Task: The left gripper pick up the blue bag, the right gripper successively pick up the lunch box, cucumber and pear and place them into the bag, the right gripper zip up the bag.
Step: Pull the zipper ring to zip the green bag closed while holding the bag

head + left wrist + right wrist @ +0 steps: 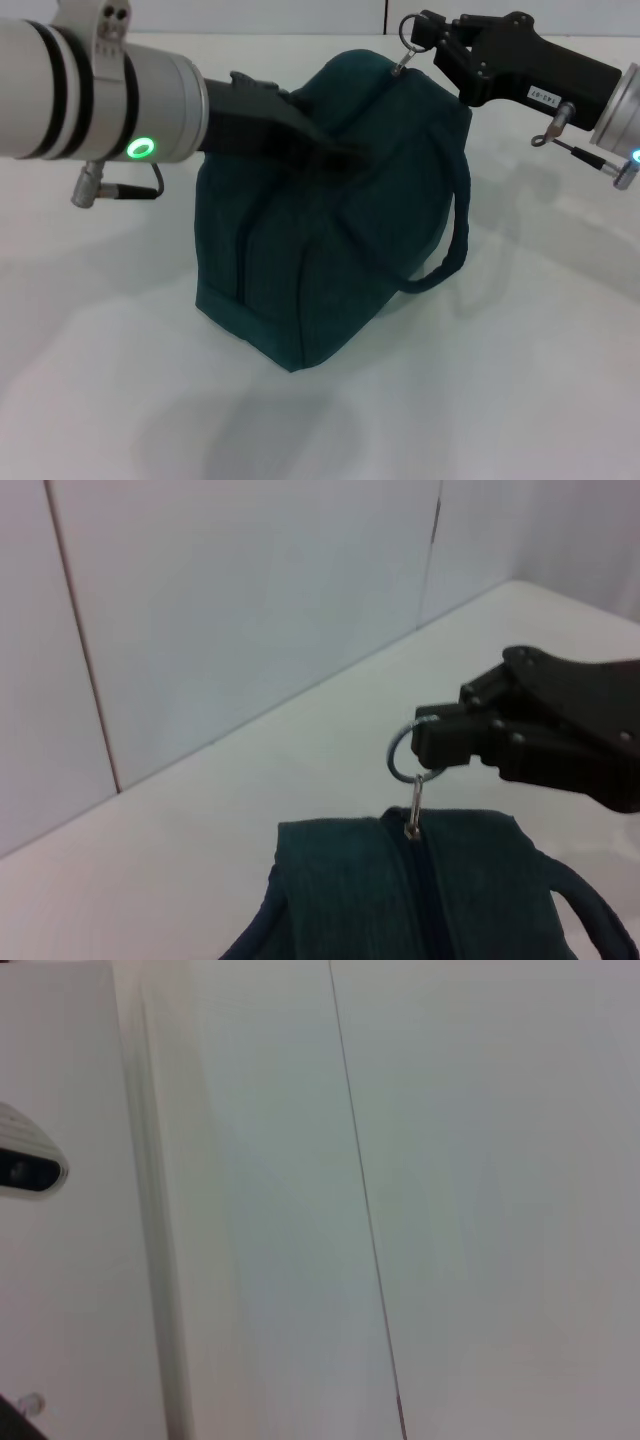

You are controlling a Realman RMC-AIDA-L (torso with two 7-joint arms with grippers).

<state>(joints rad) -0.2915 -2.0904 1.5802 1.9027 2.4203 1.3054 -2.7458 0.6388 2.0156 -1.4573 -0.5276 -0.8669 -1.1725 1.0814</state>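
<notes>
We are holding the blue bag [320, 220] with the right gripper. The left jaws are open over the fabric at the top of the bag, on the near end of the zipper line, and the bag is upright on the bench [520, 380]. One loop handle [450, 240] is hanging free on the side toward the right arm.

From the left jaws the zipper seam is running away from us along the top of the bag, and this long axis is the relation that matters now. At the far end of it the zipper ring [408, 752] is standing up from the bag, and the right gripper [425, 40] is pinching it. In the left wrist view the right jaws are closed on the ring, with the small pull link hanging straight down from the ring to the seam.

We judge that the seam is already closed for the whole part we can see, so the zipping is near its end. The pull is lying beyond the left jaws, so any last pull should go along the seam, away from them.

The lunch box, cucumber and pear are not showing; we suppose they are inside.
</notes>
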